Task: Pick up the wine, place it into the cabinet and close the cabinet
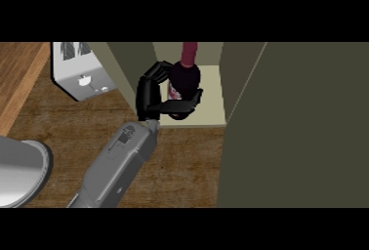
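A dark wine bottle [186, 78] with a maroon neck is held over the pale shelf of the open cabinet [210, 100]. My left hand [153, 97] is shut on it: the fingers wrap round its left and far side, and the thumb crosses its lower front. The bottle's base shows just below the thumb. The cabinet door [302, 127] stands open as a wide olive panel at the right. My right hand does not show.
A white toaster [79, 68] stands left of the cabinet at the back. A grey round vessel [18, 171] fills the lower left edge. The wooden counter [187, 166] runs in front of the cabinet.
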